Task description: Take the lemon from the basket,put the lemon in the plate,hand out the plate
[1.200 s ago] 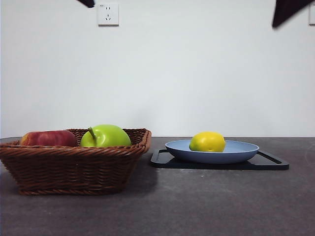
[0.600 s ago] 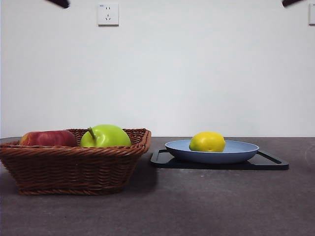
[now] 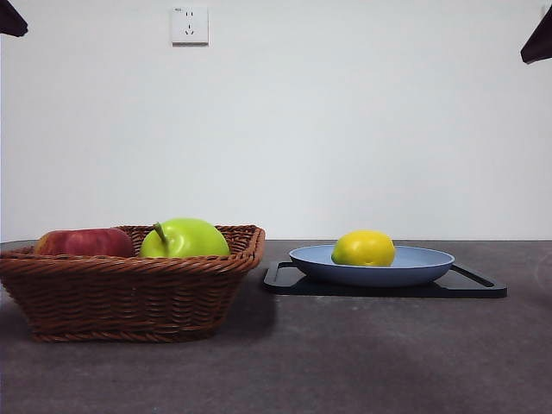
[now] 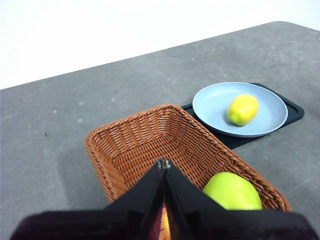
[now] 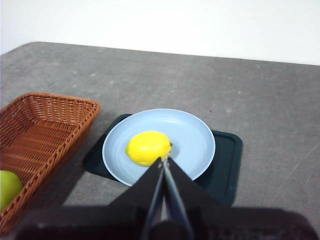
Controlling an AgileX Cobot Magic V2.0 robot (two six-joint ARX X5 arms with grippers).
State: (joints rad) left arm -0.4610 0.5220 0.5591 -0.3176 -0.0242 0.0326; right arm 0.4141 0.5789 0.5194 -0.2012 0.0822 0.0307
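lemon (image 5: 148, 147) lies in plate (image 5: 195, 135), long axis across our right claw (image 5: 164, 162). right claw high above, jaws pressed together, empty; plate straight ahead below it. left claw (image 4: 163, 166) also closed, over basket (image 4: 145, 135), farther away. we judge right arm nearer for plate.

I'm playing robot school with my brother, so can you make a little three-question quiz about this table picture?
1. True or false: the lemon lies on the plate.
2. Which fruit is in the basket? A) a green apple and a red apple B) two lemons C) nothing
3. Fill in: the plate sits on a black ____.

Key:
1. True.
2. A.
3. Tray.
Both the left gripper and right gripper are shut and hold nothing.
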